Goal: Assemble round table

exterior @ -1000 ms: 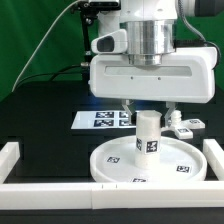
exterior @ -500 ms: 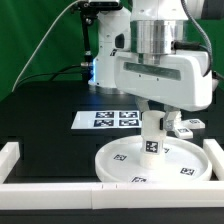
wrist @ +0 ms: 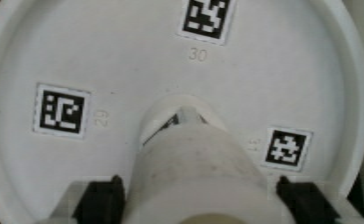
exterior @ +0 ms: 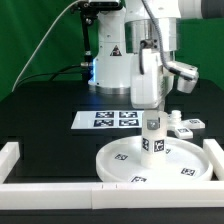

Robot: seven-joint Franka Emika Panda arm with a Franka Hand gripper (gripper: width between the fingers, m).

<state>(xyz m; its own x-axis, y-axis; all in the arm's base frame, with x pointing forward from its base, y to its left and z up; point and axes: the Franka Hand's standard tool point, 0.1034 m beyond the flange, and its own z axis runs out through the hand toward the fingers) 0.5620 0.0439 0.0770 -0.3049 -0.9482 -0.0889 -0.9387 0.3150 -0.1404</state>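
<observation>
The round table's white disc (exterior: 118, 158) lies flat on the black table, with square tags on its top. The short tagged leg (exterior: 153, 140) stands upright on the central hub. My gripper (exterior: 152, 118) reaches straight down and is shut on the upper part of the leg. In the wrist view the leg (wrist: 205, 165) fills the gap between the two black fingers (wrist: 102, 203), with the disc (wrist: 126, 55) and its tags below. The joint between leg and hub is visible in the exterior view.
The marker board (exterior: 110, 119) lies behind the disc. Small white parts (exterior: 186, 126) sit at the exterior view's right. White border rails (exterior: 20, 186) run along the front and sides. The arm's base stands behind.
The gripper has turned about its vertical axis while gripping the leg, so its wide face now shows edge-on. The leg's tags have turned with it. The disc has shifted slightly to the right.
</observation>
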